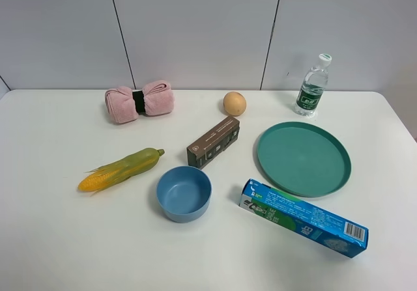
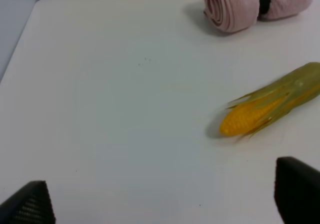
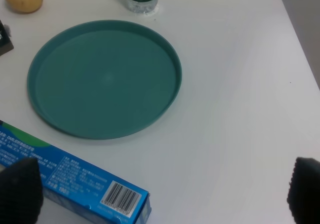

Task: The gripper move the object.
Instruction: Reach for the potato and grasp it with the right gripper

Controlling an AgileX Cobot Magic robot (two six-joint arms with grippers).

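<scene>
Lying free on the white table, the object sat near the far edge, between the pink towel and the water bottle. The right gripper, near the green plate, was spread wide and empty. The left gripper, near the corn cob, was spread wide too. The task seemed not begun: reaching, gripping and moving were all left to do.
</scene>
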